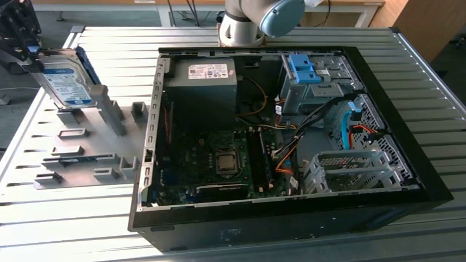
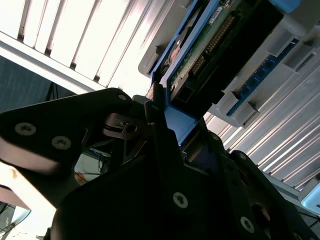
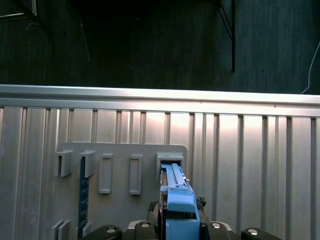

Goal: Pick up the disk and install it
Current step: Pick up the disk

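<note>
The disk [image 1: 65, 83], a silver drive with a white-and-blue label in a blue caddy, stands on edge at the exterior view's upper left. It is over the grey fixture plate [image 1: 80, 158], its lower end at an upright holder [image 1: 109, 112]. My gripper [image 1: 30, 54] is shut on its upper end. In the second wrist view the black fingers [image 2: 165, 150] clamp the blue caddy edge, and the disk's green circuit board [image 2: 210, 42] shows beyond them. In the first wrist view the disk [image 3: 177, 197] runs from my gripper [image 3: 180, 227] to a slot on the fixture plate [image 3: 120, 150].
An open black computer case [image 1: 418, 180] lies at the exterior view's right. Inside are a power supply [image 1: 207, 82], a motherboard [image 1: 218, 158], a grey drive bay with a blue bracket [image 1: 304, 68] and a metal cage [image 1: 350, 169]. The arm's base [image 1: 248, 22] stands behind it on the slatted table [image 1: 73, 224].
</note>
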### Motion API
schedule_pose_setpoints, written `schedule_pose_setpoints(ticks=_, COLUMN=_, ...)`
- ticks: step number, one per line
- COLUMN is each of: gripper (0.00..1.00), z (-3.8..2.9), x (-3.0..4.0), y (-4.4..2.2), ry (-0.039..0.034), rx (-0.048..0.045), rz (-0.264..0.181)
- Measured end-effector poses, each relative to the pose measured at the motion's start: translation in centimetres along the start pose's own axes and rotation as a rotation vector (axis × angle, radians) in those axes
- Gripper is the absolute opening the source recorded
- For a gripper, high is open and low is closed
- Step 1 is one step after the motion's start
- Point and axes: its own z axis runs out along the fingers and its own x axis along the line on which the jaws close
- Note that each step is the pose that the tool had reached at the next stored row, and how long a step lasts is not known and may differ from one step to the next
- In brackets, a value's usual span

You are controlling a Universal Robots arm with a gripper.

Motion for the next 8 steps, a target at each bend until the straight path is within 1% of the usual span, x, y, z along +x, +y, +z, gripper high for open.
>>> schedule_pose_setpoints(ticks=8, gripper=0.37, z=-0.08, x=0.0, y=0.0, ry=0.0001, rx=-0.0002, rz=0.0)
